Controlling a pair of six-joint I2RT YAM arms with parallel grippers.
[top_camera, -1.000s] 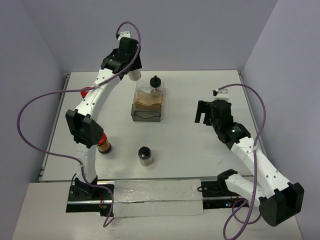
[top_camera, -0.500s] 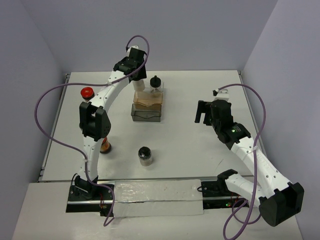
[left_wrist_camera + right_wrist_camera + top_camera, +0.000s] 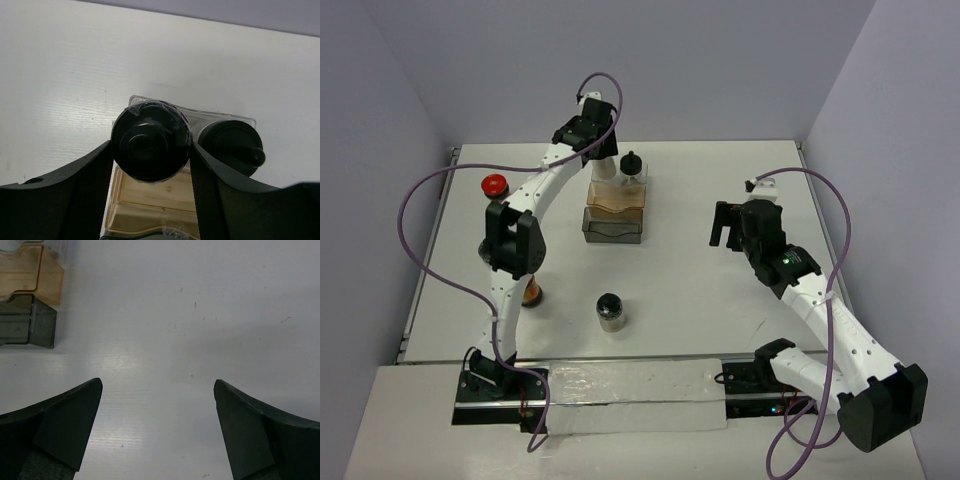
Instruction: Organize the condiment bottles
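My left gripper [image 3: 599, 158] [image 3: 151, 152] is shut on a black-capped bottle [image 3: 150, 140] with pale contents and holds it over the far-left corner of the tray [image 3: 614, 228]. A second black-capped bottle [image 3: 633, 166] [image 3: 233, 147] stands in the tray's far-right corner, right beside the held one. A third black-capped bottle [image 3: 611, 310] stands on the table near the front. One red-capped bottle [image 3: 496, 185] stands at the left. Another [image 3: 529, 291] is partly hidden behind my left arm. My right gripper [image 3: 725, 226] [image 3: 157, 407] is open and empty over bare table.
The tray has a clear far section, an amber middle section [image 3: 150, 202] and a grey near section [image 3: 25, 325]. The table's left edge [image 3: 430, 250] runs close to the red-capped bottles. Purple cables loop off both arms.
My left gripper has moved right and slightly nearer with the bottle, from beyond the tray's left corner to over it. The red-capped bottle at the left has come fully into view. The right arm is still.
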